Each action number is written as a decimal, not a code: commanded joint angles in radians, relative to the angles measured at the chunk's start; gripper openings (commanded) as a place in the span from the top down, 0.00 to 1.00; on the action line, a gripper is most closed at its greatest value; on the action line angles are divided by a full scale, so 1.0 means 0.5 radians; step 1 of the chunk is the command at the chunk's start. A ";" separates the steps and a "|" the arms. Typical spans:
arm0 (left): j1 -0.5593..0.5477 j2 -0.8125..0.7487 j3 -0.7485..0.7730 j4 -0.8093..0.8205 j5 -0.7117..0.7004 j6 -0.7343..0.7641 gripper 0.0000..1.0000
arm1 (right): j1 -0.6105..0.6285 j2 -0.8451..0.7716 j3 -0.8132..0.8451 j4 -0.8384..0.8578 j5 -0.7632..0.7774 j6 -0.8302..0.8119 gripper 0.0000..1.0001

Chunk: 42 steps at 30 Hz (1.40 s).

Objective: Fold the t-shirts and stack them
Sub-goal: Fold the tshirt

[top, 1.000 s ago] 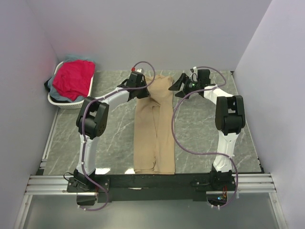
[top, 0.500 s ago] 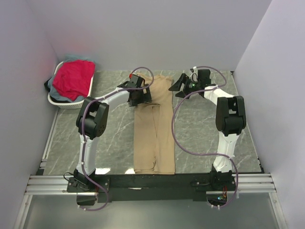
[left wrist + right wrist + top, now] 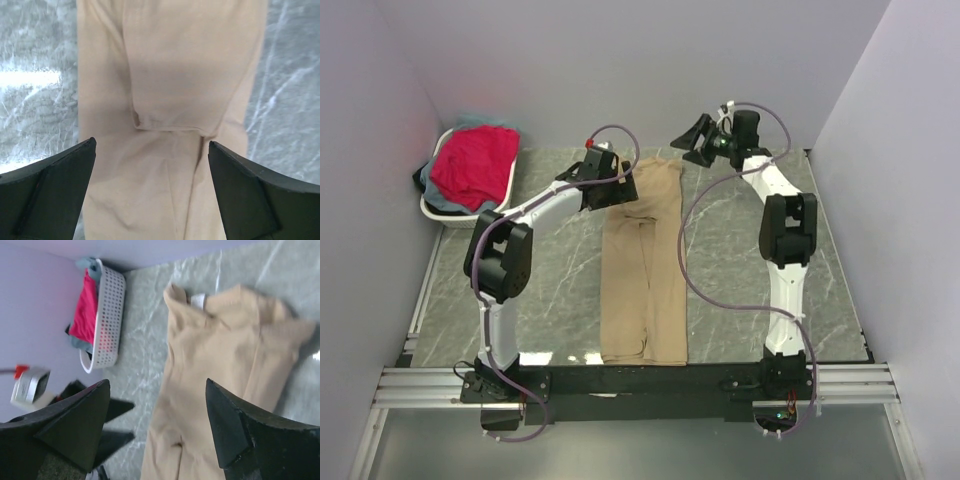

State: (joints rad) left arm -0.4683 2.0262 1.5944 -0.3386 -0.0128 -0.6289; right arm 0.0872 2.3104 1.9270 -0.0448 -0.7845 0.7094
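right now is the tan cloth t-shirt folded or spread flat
Folded lengthwise: the tan cloth t-shirt lies as a narrow strip, sides turned in.

You have the plain tan cloth t-shirt (image 3: 642, 270) lying folded into a long narrow strip down the middle of the grey marbled worktop (image 3: 550, 300), running from its far edge almost to its near edge. Your left gripper (image 3: 612, 192) sits over the strip's far left part, while your right gripper (image 3: 692, 140) hangs lifted above the worktop's far edge, apart from the cloth. In the far left corner, the white oval perforated plastic basket (image 3: 460, 217) holds a crumpled bright red-pink t-shirt (image 3: 475, 165) on top of pale blue-grey cloth (image 3: 440, 203).
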 commanded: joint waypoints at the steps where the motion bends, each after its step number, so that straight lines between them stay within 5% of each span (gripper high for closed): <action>1: -0.008 -0.214 -0.069 0.103 0.050 0.067 0.00 | 0.013 0.376 0.505 -0.091 -0.036 0.177 0.17; 12: -0.005 -0.282 -0.087 0.149 0.056 0.104 0.00 | 0.062 0.668 0.723 -0.088 -0.051 0.204 0.17; 21: -0.005 -0.233 -0.029 0.091 -0.057 0.135 0.01 | 0.114 0.693 0.947 -0.769 0.531 -0.212 0.13; 30: -0.002 -0.251 0.039 0.021 -0.210 0.208 0.01 | 0.172 -0.085 0.013 -0.101 0.391 -0.486 0.11; 42: -0.015 -0.935 -0.731 0.042 -0.266 0.056 0.00 | 0.194 -1.086 -0.858 -0.536 0.820 -0.676 0.05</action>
State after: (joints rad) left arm -0.4683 1.6985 1.3178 -0.3157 -0.1295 -0.5476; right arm 0.1764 1.9221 1.6596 -0.2058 -0.4854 0.4053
